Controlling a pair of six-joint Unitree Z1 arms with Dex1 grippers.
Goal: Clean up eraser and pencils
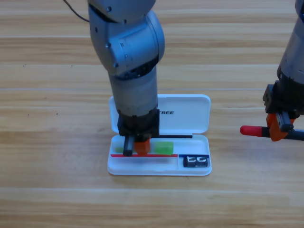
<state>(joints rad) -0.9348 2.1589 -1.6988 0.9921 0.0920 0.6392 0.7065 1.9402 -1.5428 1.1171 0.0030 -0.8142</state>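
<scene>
**Green pencil going into case, red one up next**

My left gripper (134,148) is down inside the white case (199,166), over the long front compartment. The pale pencil (164,147) with the green end lies just under and beside my jaws, its pale part mostly hidden by me. Can't tell whether I'm pinching it or have let go. The eraser (196,162) sits in the small compartment at the case's right end, so that part looks done.

My right gripper (277,127) is over by the right edge, holding up the red-capped pencil (254,130), cap pointing left, well apart from the case.

Next, I reckon: left arm lifts clear w/o dragging the green one out, then right brings the red pencil in alongside.
</scene>
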